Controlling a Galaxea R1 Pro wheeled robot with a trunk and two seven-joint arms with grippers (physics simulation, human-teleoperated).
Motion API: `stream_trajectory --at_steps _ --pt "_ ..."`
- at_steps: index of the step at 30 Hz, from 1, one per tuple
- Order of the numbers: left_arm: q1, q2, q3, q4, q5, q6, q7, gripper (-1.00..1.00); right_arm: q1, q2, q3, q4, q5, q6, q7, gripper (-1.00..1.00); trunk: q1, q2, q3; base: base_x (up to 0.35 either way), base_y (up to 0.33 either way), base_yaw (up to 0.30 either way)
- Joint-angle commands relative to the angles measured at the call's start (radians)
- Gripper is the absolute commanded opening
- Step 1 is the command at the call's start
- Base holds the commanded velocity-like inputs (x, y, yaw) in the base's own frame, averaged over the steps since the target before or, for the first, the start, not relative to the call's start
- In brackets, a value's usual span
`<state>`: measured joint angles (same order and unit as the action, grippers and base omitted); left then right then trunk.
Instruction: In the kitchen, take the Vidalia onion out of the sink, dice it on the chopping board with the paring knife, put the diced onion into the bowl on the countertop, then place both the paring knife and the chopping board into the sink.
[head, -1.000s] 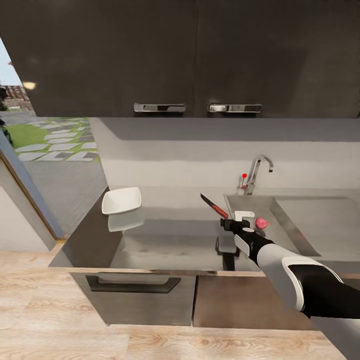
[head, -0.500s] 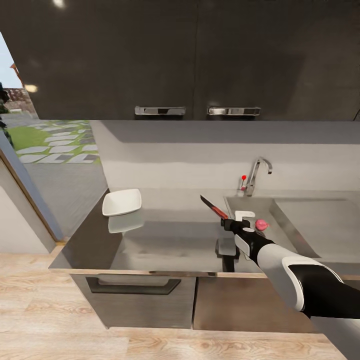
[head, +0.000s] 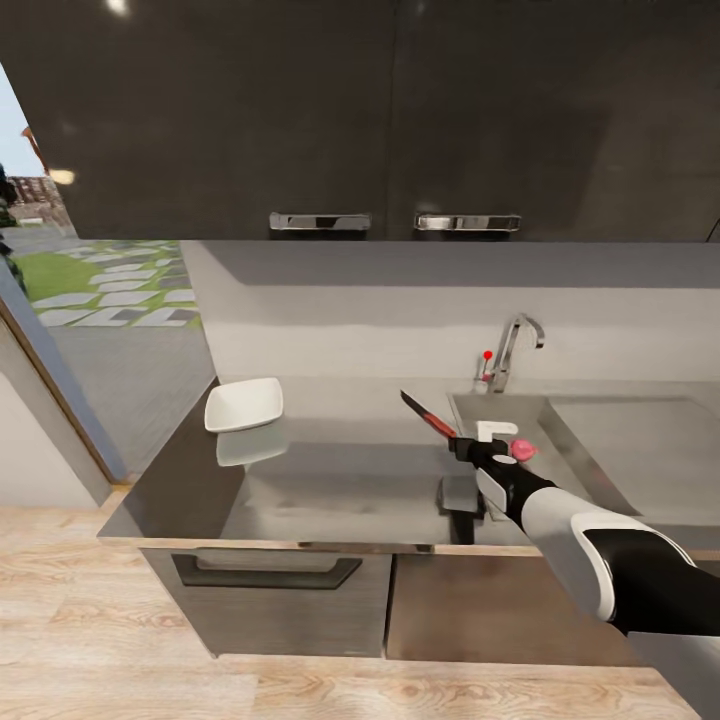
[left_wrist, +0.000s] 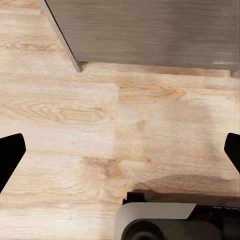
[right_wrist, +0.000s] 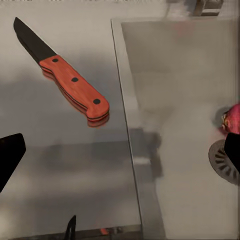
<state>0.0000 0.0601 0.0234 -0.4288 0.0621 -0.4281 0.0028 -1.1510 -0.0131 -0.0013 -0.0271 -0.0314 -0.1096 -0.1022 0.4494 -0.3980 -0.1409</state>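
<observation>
- Head view: one right arm reaches in from the lower right. Its right gripper (head: 487, 440) hangs over the seam where the countertop (head: 330, 470) meets the sink (head: 640, 440). From here I cannot tell how far its fingers are spread.
- One knife (head: 428, 413) lies flat on the countertop just left of the sink's edge, red handle toward the gripper and dark blade pointing away toward the wall.
- One onion (head: 521, 448), pinkish-red, sits in the sink basin just beside the gripper, partly hidden by it.
- One white bowl (head: 243, 403) rests on the countertop well to the left, near its far-left corner, well apart from the knife.
- One chrome tap (head: 512, 348) with one red knob stands behind the basin. Above are two dark wall cabinets (head: 300, 110), each with one metal handle; below the countertop is one drawer (head: 268, 575).
- Left wrist view: the left gripper (left_wrist: 120, 150) is spread wide, its two dark fingertips (left_wrist: 10, 155) at opposite edges with nothing between them. Beneath it lie the wooden floor (left_wrist: 100, 120) and a grey cabinet front (left_wrist: 150, 30).
- Right wrist view: the right gripper's two dark fingertips (right_wrist: 10, 155) stand far apart and grip nothing.
- The one knife (right_wrist: 65, 82) lies on the grey countertop (right_wrist: 60, 165); three rivets show on its handle.
- The one onion (right_wrist: 231, 119) sits in the sink (right_wrist: 175, 90), touching the rim of the one round drain (right_wrist: 225, 159).
</observation>
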Motion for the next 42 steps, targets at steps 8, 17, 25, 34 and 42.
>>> stream_trajectory --at_steps 8,17,25,34,42 --pt "0.000 0.000 -0.002 -0.001 0.005 -0.001 0.000 1.00 -0.001 -0.007 0.000 -0.002 -0.004 -0.001 -0.004 1.00 0.001 -0.002 0.000 0.000 -0.142 -0.207" --pt "0.000 0.000 0.000 -0.001 0.006 -0.001 0.000 1.00 -0.001 -0.007 0.001 -0.002 -0.004 -0.001 -0.004 1.00 0.001 -0.002 0.003 0.000 -0.033 -0.273" --pt "0.000 0.000 0.000 -0.001 0.005 -0.001 0.000 1.00 -0.001 -0.007 0.001 -0.002 -0.005 -0.001 -0.004 1.00 0.001 -0.002 0.003 0.000 -0.001 -0.276" --pt "0.000 0.000 0.000 -0.001 0.005 -0.001 0.000 1.00 -0.001 -0.006 0.001 -0.002 -0.005 -0.002 -0.004 1.00 0.001 -0.002 0.003 0.000 0.000 -0.277" --pt "0.000 0.000 -0.001 -0.001 0.005 -0.001 0.000 1.00 -0.001 -0.005 0.001 -0.002 -0.007 -0.002 -0.004 1.00 0.001 -0.002 0.003 0.000 0.000 -0.277"
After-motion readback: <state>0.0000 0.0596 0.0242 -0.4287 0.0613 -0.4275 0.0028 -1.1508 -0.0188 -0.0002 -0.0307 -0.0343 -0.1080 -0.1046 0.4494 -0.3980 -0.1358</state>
